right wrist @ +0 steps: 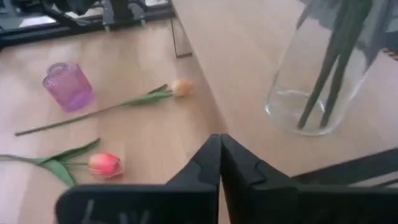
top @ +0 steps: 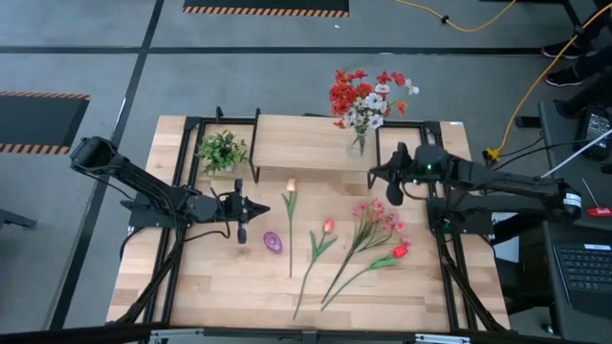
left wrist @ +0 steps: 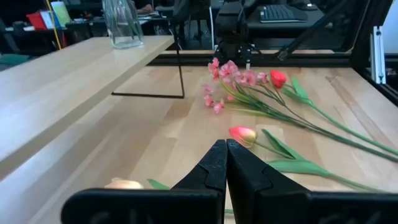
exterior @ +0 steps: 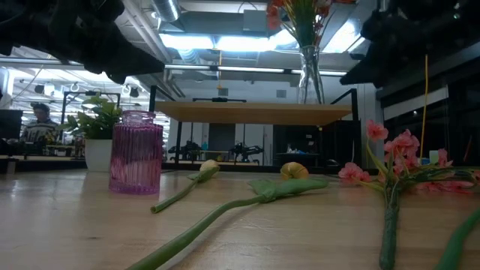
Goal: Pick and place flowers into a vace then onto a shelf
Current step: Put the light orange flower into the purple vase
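Clear glass vase of red and white flowers [top: 366, 100] on the light-wood shelf [top: 296, 143], just beside the clenched, empty right gripper [top: 393, 187]; left gripper [top: 243, 229] likewise clenched near the small purple ribbed glass jar [top: 273, 242].

A clear glass vase [top: 358, 143] stands upright at the 3 o'clock end of the shelf [top: 296, 143], a pale wood board on thin black legs. It holds a bushy spray of red and white flowers [top: 368, 98]. At 6 o'clock from the shelf, four loose stems lie flat: a yellow tulip [top: 291, 185], a pink-orange tulip [top: 327, 226], a pink spray [top: 380, 218] and a red tulip [top: 400, 250].
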Robot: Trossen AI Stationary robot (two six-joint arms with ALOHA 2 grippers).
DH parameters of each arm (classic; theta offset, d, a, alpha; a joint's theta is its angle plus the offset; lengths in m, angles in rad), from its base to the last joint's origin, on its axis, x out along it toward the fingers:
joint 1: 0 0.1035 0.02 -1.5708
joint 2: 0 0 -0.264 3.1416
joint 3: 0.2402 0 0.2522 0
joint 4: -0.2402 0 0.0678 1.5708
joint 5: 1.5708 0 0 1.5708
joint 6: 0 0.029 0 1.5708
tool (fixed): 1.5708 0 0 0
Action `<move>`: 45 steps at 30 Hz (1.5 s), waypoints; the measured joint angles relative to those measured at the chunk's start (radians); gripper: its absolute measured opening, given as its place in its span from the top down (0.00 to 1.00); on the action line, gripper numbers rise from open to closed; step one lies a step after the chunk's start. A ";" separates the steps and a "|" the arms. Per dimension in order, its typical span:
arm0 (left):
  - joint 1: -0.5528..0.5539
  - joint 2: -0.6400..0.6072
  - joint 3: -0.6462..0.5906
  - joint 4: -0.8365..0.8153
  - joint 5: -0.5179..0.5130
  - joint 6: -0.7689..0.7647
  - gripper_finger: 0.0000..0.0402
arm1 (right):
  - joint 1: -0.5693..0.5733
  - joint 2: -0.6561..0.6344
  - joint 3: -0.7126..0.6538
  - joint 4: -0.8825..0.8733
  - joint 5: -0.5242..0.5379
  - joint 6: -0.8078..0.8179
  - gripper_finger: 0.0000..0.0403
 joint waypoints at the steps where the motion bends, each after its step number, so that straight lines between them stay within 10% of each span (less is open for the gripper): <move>1: 0.000 0.003 0.000 -0.001 0.002 -0.008 1.00 | 0.022 -0.005 -0.020 0.023 0.020 0.011 0.97; 36: 0.001 0.767 1.037 -0.757 0.156 -0.325 1.00 | 0.481 -0.016 -0.180 0.331 0.214 -0.109 0.99; 45: -0.008 0.820 1.106 -0.942 0.156 -0.490 0.99 | 0.568 0.010 -0.180 0.337 0.214 -0.114 0.99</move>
